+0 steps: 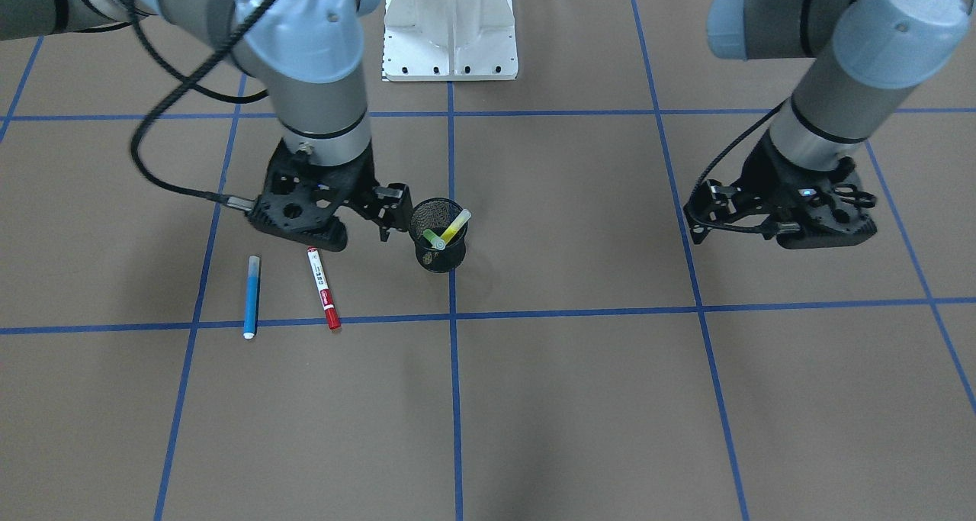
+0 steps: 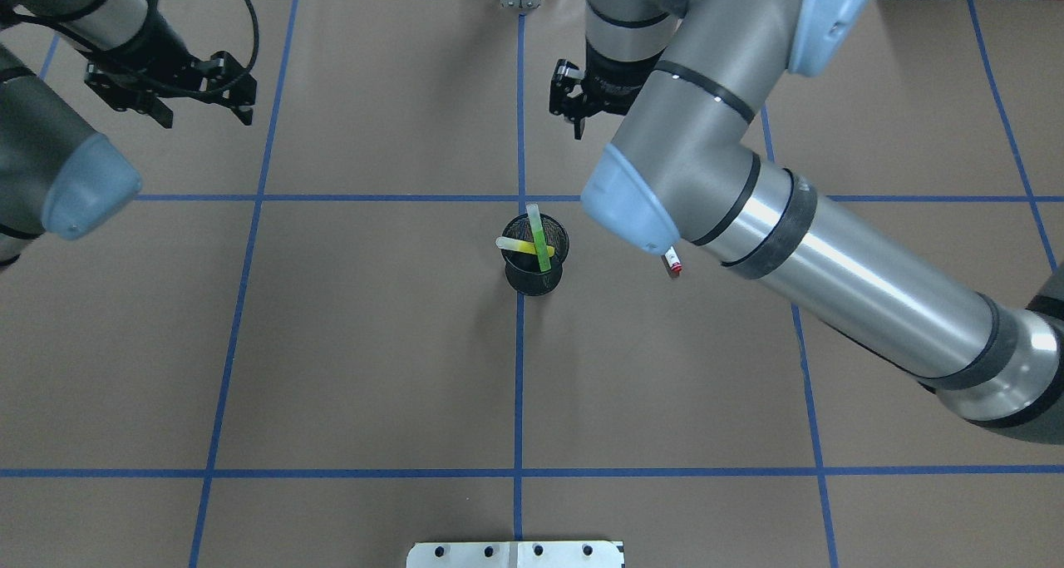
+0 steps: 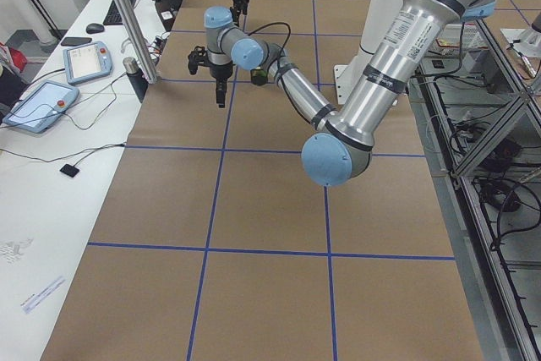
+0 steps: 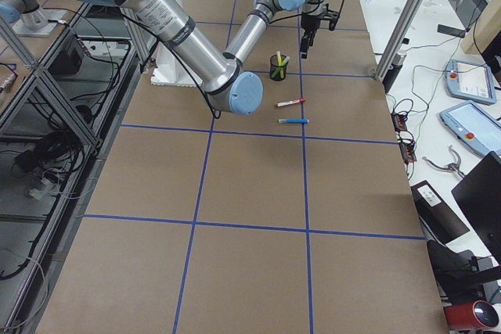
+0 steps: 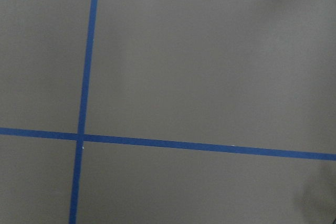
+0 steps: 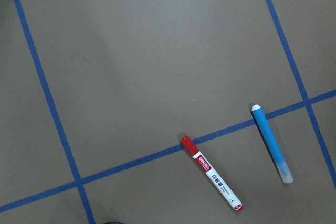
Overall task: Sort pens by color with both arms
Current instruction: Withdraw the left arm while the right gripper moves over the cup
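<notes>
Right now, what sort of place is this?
Probably a robotics lab workcell: left arm and right arm at a table gridded with blue tape, teach pendants on the side bench.

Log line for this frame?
right gripper open, empty, high above table | left gripper open, empty | cup holds yellow pen, green pen | red pen, blue pen loose on table

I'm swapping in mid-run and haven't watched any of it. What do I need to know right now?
Left claw: open, empty, over bare table, far from the pens.
Right claw: open, empty, high above the table, not yet at the black mesh cup.
Done: yellow highlighter and green highlighter stand in that cup.
Left: red marker and blue pen lie side by side, not touching, on the table on the right arm's side.
</notes>
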Controlling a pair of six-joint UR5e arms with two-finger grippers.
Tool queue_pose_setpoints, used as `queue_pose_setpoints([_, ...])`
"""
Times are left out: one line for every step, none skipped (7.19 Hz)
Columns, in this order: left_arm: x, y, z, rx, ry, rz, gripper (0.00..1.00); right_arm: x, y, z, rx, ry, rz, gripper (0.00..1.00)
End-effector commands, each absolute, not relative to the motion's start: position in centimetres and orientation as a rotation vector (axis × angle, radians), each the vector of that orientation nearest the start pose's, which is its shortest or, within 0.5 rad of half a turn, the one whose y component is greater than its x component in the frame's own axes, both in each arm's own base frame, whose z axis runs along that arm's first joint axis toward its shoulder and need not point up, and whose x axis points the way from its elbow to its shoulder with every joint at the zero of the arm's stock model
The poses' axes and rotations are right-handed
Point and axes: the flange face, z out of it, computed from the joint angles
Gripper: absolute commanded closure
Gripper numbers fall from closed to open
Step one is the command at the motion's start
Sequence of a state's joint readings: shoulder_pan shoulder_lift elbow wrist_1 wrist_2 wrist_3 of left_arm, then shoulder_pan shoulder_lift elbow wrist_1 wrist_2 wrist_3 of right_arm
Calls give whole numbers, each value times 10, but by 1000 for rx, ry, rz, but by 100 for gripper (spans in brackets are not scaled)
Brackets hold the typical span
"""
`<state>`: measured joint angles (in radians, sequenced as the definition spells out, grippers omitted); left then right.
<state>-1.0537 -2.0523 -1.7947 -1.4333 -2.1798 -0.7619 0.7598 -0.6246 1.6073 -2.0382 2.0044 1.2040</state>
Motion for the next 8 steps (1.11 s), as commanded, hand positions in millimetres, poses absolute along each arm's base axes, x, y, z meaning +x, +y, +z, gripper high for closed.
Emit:
queue_pose_setpoints([192,-588,354,93,761,-3,1,-492,-536,112,-99,-593,216,7])
queue_pose_setpoints([185,-586,375,77,747,5,1,-503,-546,101,-101,-583,197,13])
queue_pose_setpoints([178,-579,396,60,737,-4,1,-504,-548,86,-76,-612,173,17])
queue_pose_setpoints([171,-575,409,53,728,2,1,-518,-557,86,-30,-664,139,19])
queue_pose_setpoints([160,-573,420,54,719,9,1,-539,-558,106,-28,-672,119,21])
queue_pose_setpoints([156,-569,428,47,715,7,1,-559,-554,122,-47,-656,105,24])
queue_pose_setpoints([156,-568,427,49,716,9,1,-565,-549,125,-55,-652,94,28])
queue_pose_setpoints([154,-563,434,40,711,5,1,-565,-549,126,-53,-653,72,33])
